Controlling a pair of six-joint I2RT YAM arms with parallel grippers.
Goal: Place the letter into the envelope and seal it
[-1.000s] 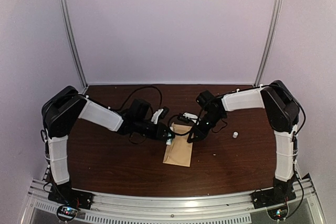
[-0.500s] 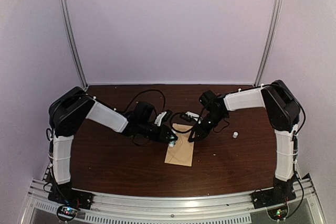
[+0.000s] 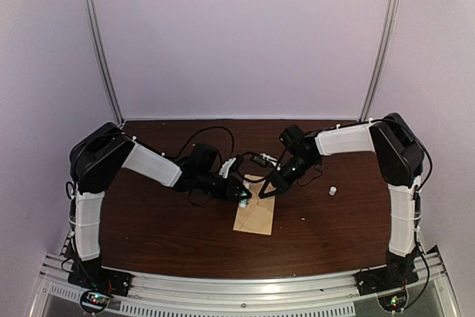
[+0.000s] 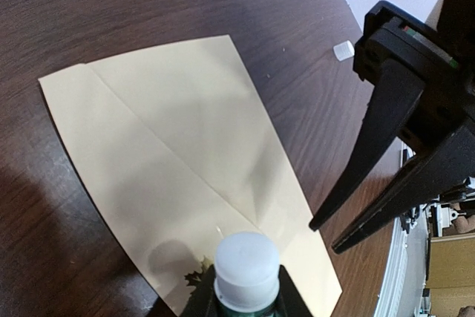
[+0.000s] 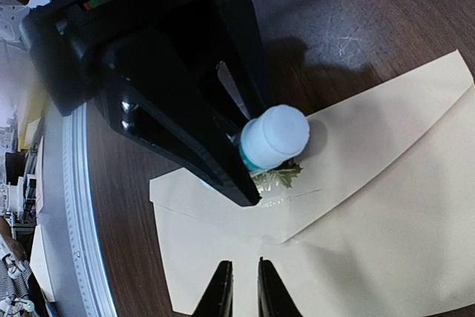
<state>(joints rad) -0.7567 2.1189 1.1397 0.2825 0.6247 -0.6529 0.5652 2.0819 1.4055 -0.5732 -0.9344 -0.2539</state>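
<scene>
The tan envelope [image 3: 254, 215] lies flat on the dark table with its pointed flap folded down. A gold leaf-shaped sticker [image 5: 278, 176] sits on the flap near its tip. My left gripper [image 3: 241, 197] hovers over the flap, shut on a white-capped green tube [image 4: 247, 265] that is nearly level over the sticker. My right gripper [image 5: 244, 287] is just above the envelope [image 5: 371, 213] beside the flap tip. Its fingers are nearly together, with only a narrow gap and nothing between them. The letter is out of view.
A small white cap-like piece [image 3: 333, 191] lies on the table to the right of the envelope. Cables trail behind both wrists. Metal frame posts and pale walls stand at the back.
My left gripper has moved only slightly right with the tube, over the envelope's upper part. The right gripper has edged left toward the flap tip. The envelope has barely moved.
</scene>
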